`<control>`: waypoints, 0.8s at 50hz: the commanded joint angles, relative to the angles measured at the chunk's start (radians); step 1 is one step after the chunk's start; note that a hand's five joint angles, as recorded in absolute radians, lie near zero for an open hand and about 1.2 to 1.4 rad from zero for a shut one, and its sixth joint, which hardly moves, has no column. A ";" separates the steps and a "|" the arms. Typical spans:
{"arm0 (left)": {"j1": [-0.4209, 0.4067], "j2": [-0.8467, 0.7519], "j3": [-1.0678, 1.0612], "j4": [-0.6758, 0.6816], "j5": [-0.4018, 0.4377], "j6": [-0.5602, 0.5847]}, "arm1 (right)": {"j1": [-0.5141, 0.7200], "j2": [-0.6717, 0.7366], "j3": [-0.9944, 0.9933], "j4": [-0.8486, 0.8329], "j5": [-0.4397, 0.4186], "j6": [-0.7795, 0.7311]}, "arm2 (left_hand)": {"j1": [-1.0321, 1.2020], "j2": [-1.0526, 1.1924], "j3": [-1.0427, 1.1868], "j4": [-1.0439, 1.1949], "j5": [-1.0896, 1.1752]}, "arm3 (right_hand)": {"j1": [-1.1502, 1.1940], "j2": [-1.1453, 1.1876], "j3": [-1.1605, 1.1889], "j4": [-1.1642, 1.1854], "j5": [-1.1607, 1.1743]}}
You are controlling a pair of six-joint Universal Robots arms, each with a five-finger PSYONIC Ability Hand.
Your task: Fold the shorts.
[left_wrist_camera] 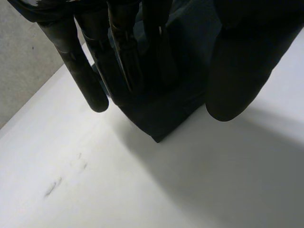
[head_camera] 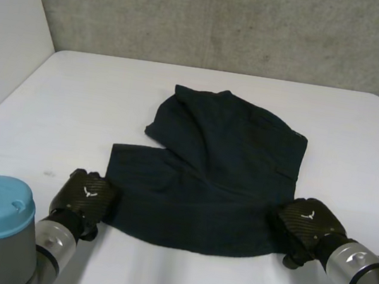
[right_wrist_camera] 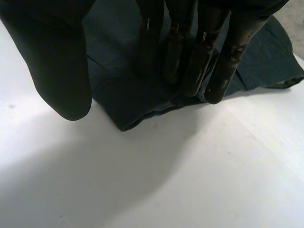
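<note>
Dark shorts [head_camera: 219, 182] lie in the middle of the white table [head_camera: 75, 96], with one part folded over towards the far side. My left hand [head_camera: 87, 197] is at the near-left corner of the shorts. In its wrist view the straight fingers [left_wrist_camera: 123, 57] lie over the cloth corner [left_wrist_camera: 161, 118], which rests flat, and the thumb [left_wrist_camera: 242, 71] stands apart above the bare table. My right hand [head_camera: 308, 224] is at the near-right corner. Its straight fingers [right_wrist_camera: 209, 61] touch the cloth [right_wrist_camera: 128, 104] and its thumb [right_wrist_camera: 57, 61] hangs off to the side, clear of it.
A grey concrete wall [head_camera: 229, 19] runs behind the table and a pale wall [head_camera: 6, 29] stands at the left. Bare tabletop surrounds the shorts on all sides, with faint smudges [left_wrist_camera: 57, 183] near the left hand.
</note>
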 commanded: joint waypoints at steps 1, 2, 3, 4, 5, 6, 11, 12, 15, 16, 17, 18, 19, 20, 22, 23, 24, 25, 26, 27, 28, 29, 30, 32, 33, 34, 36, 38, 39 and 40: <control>0.002 -0.042 0.042 0.022 0.000 0.008 | 0.020 0.019 -0.015 -0.070 0.006 0.005 | 0.081 0.085 0.087 0.094 0.091 | 0.142 0.064 0.079 0.080 0.072; 0.002 -0.047 0.045 0.024 0.000 0.009 | 0.025 0.022 -0.016 -0.076 0.008 0.005 | 0.081 0.085 0.087 0.094 0.091 | 0.145 0.067 0.082 0.083 0.075; 0.004 -0.056 0.054 0.026 0.000 0.014 | 0.035 0.030 -0.020 -0.088 0.015 0.003 | 0.084 0.088 0.089 0.097 0.094 | 0.150 0.073 0.088 0.089 0.081; 0.005 -0.062 0.058 0.027 0.000 0.015 | 0.039 0.033 -0.020 -0.091 0.018 0.005 | 0.084 0.088 0.089 0.097 0.094 | 0.150 0.073 0.088 0.089 0.081; 0.013 -0.071 0.065 0.033 0.000 0.024 | 0.045 0.041 -0.023 -0.097 0.027 0.005 | 0.087 0.091 0.092 0.100 0.096 | 0.153 0.076 0.091 0.092 0.084; 0.016 -0.074 0.067 0.035 0.000 0.026 | 0.049 0.045 -0.026 -0.099 0.032 0.005 | 0.087 0.091 0.092 0.100 0.097 | 0.156 0.079 0.094 0.095 0.087; 0.034 -0.099 0.079 0.059 0.000 0.055 | 0.071 0.091 -0.044 -0.113 0.055 0.003 | 0.087 0.091 0.092 0.100 0.097 | 0.165 0.087 0.103 0.104 0.096; 0.037 -0.103 0.082 0.067 0.000 0.066 | 0.075 0.110 -0.050 -0.120 0.060 0.003 | 0.087 0.091 0.092 0.100 0.097 | 0.177 0.099 0.115 0.115 0.107; 0.048 -0.117 0.090 0.081 0.000 0.086 | 0.075 0.130 -0.061 -0.143 0.069 0.002 | 0.087 0.091 0.092 0.100 0.097 | 0.229 0.152 0.167 0.168 0.160; 0.050 -0.120 0.094 0.084 0.000 0.089 | 0.075 0.133 -0.062 -0.154 0.075 0.002 | 0.087 0.091 0.092 0.100 0.097 | 0.273 0.196 0.211 0.212 0.204; 0.051 -0.125 0.100 0.087 0.002 0.093 | 0.075 0.134 -0.062 -0.159 0.077 0.002 | 0.090 0.094 0.095 0.103 0.099 | 0.320 0.243 0.258 0.259 0.251; 0.051 -0.126 0.102 0.087 0.002 0.094 | 0.075 0.136 -0.064 -0.163 0.080 0.002 | 0.093 0.097 0.098 0.106 0.102 | 0.379 0.301 0.317 0.317 0.309; 0.053 -0.128 0.104 0.088 0.002 0.095 | 0.075 0.136 -0.066 -0.168 0.081 0.002 | 0.093 0.097 0.098 0.106 0.102 | 0.446 0.369 0.384 0.385 0.377; 0.054 -0.131 0.107 0.088 0.002 0.095 | 0.075 0.137 -0.070 -0.174 0.081 0.002 | 0.101 0.105 0.107 0.115 0.111 | 0.616 0.538 0.553 0.554 0.546; 0.054 -0.133 0.111 0.088 0.005 0.095 | 0.075 0.136 -0.073 -0.179 0.081 0.002 | 0.113 0.117 0.119 0.126 0.123 | 0.830 0.752 0.767 0.768 0.760; 0.054 -0.134 0.114 0.088 0.006 0.095 | 0.074 0.136 -0.075 -0.180 0.081 0.003 | 0.113 0.117 0.119 0.126 0.123 | 0.831 0.753 0.768 0.769 0.761; 0.054 -0.137 0.119 0.088 0.012 0.095 | 0.072 0.131 -0.078 -0.180 0.081 0.005 | 0.113 0.117 0.119 0.126 0.123 | 0.831 0.753 0.768 0.769 0.761; 0.054 -0.139 0.120 0.088 0.017 0.095 | 0.071 0.130 -0.078 -0.180 0.081 0.005 | 0.116 0.120 0.122 0.129 0.126 | 0.831 0.753 0.768 0.769 0.761; 0.054 -0.140 0.122 0.088 0.031 0.095 | 0.068 0.127 -0.078 -0.180 0.081 0.005 | 0.116 0.120 0.122 0.129 0.126 | 0.831 0.753 0.768 0.769 0.761; 0.054 -0.140 0.122 0.088 0.038 0.095 | 0.068 0.127 -0.079 -0.180 0.081 0.005 | 0.116 0.120 0.122 0.129 0.126 | 0.831 0.753 0.768 0.769 0.761; 0.054 -0.140 0.124 0.088 0.048 0.095 | 0.068 0.127 -0.078 -0.179 0.081 0.005 | 0.116 0.120 0.122 0.129 0.126 | 0.831 0.753 0.768 0.769 0.761; 0.054 -0.140 0.124 0.088 0.058 0.095 | 0.068 0.127 -0.078 -0.179 0.081 0.005 | 0.119 0.123 0.125 0.132 0.129 | 0.831 0.753 0.768 0.769 0.761; 0.056 -0.142 0.128 0.088 0.081 0.095 | 0.068 0.127 -0.078 -0.179 0.081 0.005 | 0.119 0.123 0.125 0.132 0.129 | 0.831 0.753 0.768 0.769 0.761; 0.057 -0.142 0.133 0.088 0.101 0.095 | 0.068 0.127 -0.078 -0.179 0.083 0.005 | 0.119 0.123 0.125 0.132 0.129 | 0.831 0.753 0.768 0.769 0.761; 0.065 -0.143 0.136 0.088 0.115 0.095 | 0.068 0.127 -0.078 -0.179 0.084 0.005 | 0.122 0.126 0.128 0.135 0.132 | 0.831 0.753 0.768 0.769 0.761; 0.071 -0.146 0.137 0.088 0.121 0.095 | 0.068 0.125 -0.076 -0.179 0.084 0.005 | 0.125 0.129 0.131 0.138 0.135 | 0.831 0.753 0.768 0.769 0.761; 0.092 -0.156 0.145 0.087 0.127 0.095 | 0.066 0.124 -0.076 -0.179 0.086 0.005 | 0.137 0.141 0.142 0.150 0.146 | 0.831 0.753 0.768 0.769 0.761; 0.103 -0.163 0.151 0.087 0.129 0.095 | 0.066 0.121 -0.075 -0.177 0.087 0.006 | 0.148 0.152 0.154 0.162 0.158 | 0.831 0.753 0.768 0.769 0.761; 0.106 -0.166 0.154 0.087 0.129 0.095 | 0.066 0.119 -0.075 -0.177 0.087 0.006 | 0.157 0.161 0.163 0.170 0.167 | 0.831 0.753 0.768 0.769 0.761; 0.113 -0.172 0.162 0.087 0.129 0.097 | 0.065 0.114 -0.073 -0.176 0.087 0.010 | 0.163 0.167 0.169 0.176 0.173 | 0.831 0.753 0.768 0.769 0.761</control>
